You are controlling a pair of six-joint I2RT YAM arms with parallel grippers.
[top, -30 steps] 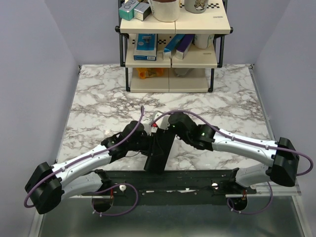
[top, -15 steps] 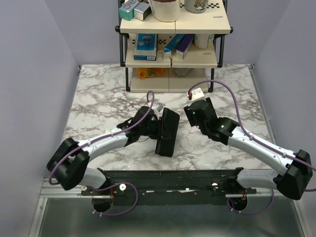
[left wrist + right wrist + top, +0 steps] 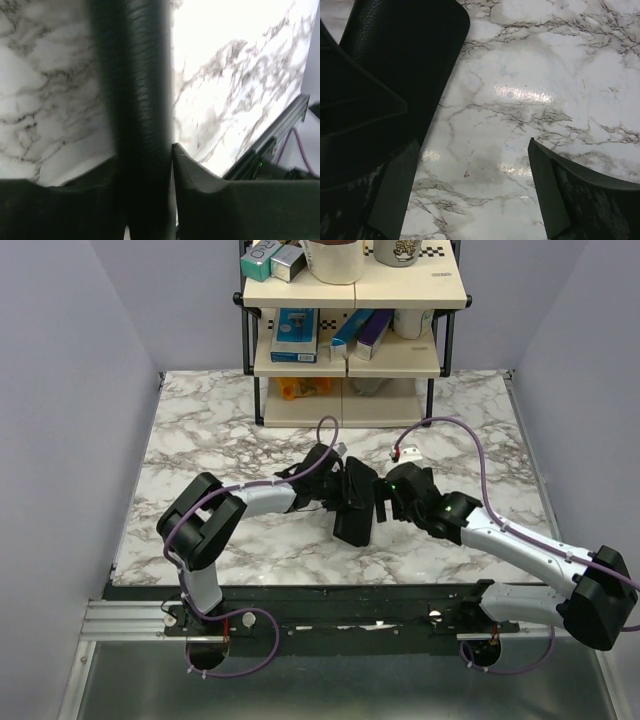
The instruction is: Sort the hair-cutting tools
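No hair-cutting tools show in any view. A flat black pouch sits mid-table. In the left wrist view it stands edge-on and fills the space between the jaws. My left gripper is shut on it, a finger against each face. To the pouch's right, my right gripper stands wide open over bare marble. Nothing is between its fingers. In the right wrist view the pouch lies beside the left fingertip.
A cream shelf unit stands at the back of the marble table. It holds a blue box, a purple box and mugs on top. A metal rail runs along the near edge.
The left arm stretched away from its base, carrying the pouch lower and to the right. The right gripper opened wide, pulled away, then came down beside the pouch's right side.
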